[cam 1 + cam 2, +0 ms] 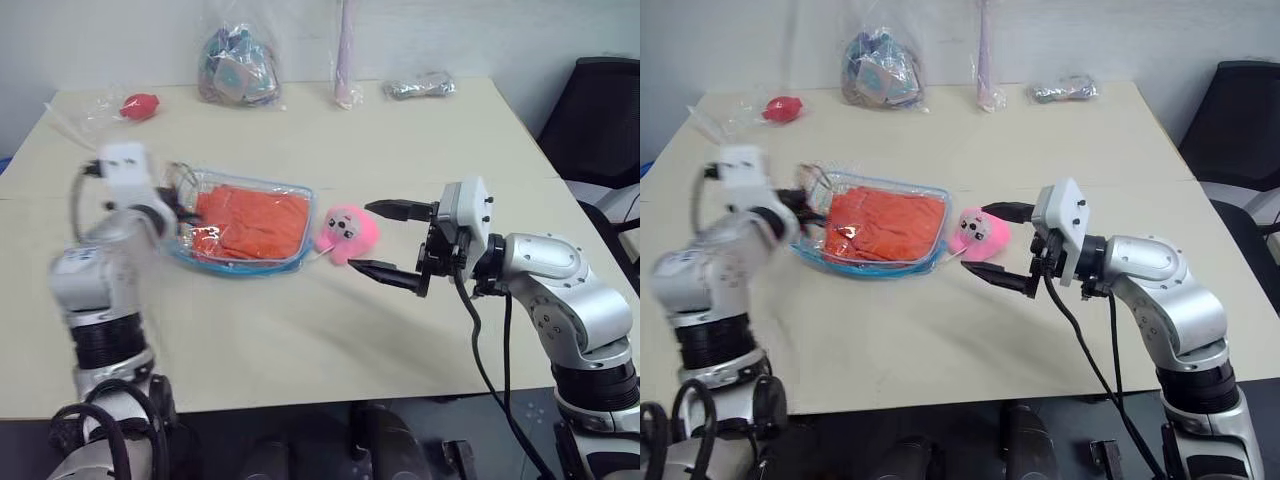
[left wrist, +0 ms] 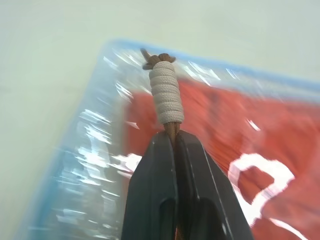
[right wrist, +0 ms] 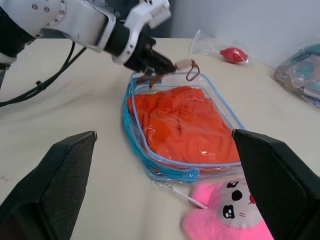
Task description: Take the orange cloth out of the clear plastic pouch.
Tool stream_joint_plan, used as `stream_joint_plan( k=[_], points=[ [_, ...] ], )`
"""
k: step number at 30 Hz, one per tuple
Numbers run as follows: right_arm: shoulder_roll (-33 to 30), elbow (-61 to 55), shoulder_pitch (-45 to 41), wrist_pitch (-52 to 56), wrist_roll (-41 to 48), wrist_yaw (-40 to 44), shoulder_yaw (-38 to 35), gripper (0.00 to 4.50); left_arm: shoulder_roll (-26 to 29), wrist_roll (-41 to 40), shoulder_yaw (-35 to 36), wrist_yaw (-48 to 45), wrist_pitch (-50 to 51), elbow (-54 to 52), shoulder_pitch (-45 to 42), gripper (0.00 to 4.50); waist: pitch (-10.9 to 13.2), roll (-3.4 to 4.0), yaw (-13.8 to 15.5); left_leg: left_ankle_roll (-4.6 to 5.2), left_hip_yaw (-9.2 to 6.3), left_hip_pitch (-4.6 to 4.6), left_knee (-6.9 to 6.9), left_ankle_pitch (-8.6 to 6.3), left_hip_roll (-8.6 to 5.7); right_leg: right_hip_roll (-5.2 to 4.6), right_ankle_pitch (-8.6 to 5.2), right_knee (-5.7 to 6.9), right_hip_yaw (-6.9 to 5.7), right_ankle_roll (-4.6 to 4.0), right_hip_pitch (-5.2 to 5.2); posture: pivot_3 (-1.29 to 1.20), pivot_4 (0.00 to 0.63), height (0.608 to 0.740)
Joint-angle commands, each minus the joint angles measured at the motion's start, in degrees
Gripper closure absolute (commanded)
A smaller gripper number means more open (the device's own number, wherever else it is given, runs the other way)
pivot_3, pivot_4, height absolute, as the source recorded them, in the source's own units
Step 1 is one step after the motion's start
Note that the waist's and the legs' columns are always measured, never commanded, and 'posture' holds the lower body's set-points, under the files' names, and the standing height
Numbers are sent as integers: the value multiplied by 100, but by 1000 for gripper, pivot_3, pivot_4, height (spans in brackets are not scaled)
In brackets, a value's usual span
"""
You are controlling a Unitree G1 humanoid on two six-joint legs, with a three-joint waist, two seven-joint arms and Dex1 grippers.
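Clear plastic pouch (image 1: pixel 243 226) lies flat on the table (image 1: pixel 420 150), light blue trim, rounded corners. Orange cloth (image 1: pixel 255 220) sits folded inside it, bright, marked with white, nearly filling the width. Left gripper (image 3: pixel 159 67) is at the pouch's end, fingers pinched tight on a cord pull (image 2: pixel 167 97) wrapped in pale cord. Right gripper (image 1: pixel 390 240) hangs above the table with fingers spread wide, holding nothing, just beside the pink plush toy (image 1: pixel 347 232) at the pouch's other end.
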Motion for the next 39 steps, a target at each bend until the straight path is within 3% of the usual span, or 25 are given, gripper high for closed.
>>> stream_joint_plan(
  k=[1,5,11,15,24,27,29,32,35,39],
  points=[
    [24,0,-216,26,313,288,49,0,523,256,929,-5,-88,-161,564,4460,0,1,-16,0,0,2,-2,0,0,0,0,0,0,-1,0,0,150,740],
    [-46,6,-311,115,594,733,147,0,849,367,1378,-207,-321,-44,1213,4460,1,-2,64,0,-9,-4,2,0,-2,-4,-1,-2,-8,-1,2,0,150,740],
    [-89,221,-489,79,580,1093,283,0,828,434,1952,-412,-594,93,2213,4460,-2,-9,125,0,-27,-12,9,0,-6,-11,-1,-6,-15,-1,4,0,150,740],
    [-55,347,-573,36,534,1107,302,0,757,501,2065,-492,-839,225,2703,3478,-3,-10,115,0,-24,-11,7,-1,-4,-11,-1,-5,-17,-1,4,0,150,740],
    [-112,384,-523,-16,460,1102,238,0,1117,422,2330,-944,-960,-185,3419,589,-3,-10,40,-3,-23,-11,1,-2,0,-13,-2,-5,-18,-3,0,0,150,740],
    [-194,391,-462,4,446,1086,154,0,1463,-268,2566,-2073,-1430,-758,3478,589,-1,-15,47,-5,-25,-13,0,-3,4,-14,-5,-5,-22,-8,-3,0,150,740],
    [-254,399,-402,10,438,1090,121,0,1829,-631,2401,-3077,-1859,-1189,3639,589,-2,-17,62,-8,-41,-20,7,-5,7,-20,-8,-4,-33,-15,-3,0,150,740],
    [-328,435,-303,-33,352,1061,138,0,2556,-501,1619,-4389,-2875,-1656,4059,589,2,-7,52,-9,-55,-22,4,-5,6,-33,-11,-5,-32,-18,-3,0,150,740],
    [-327,500,-247,-92,255,1033,153,0,3371,379,594,-5065,-4255,-1185,4228,589,10,12,27,-8,-49,-17,-5,-5,-7,-29,-10,-9,-29,-17,-3,0,150,740],
    [-273,499,-143,-120,223,924,131,0,3920,1796,-1284,-5283,-6353,432,3217,589,12,15,11,-14,-7,-17,-19,-4,7,2,-18,2,-23,-30,-3,0,150,740]
  ],
)
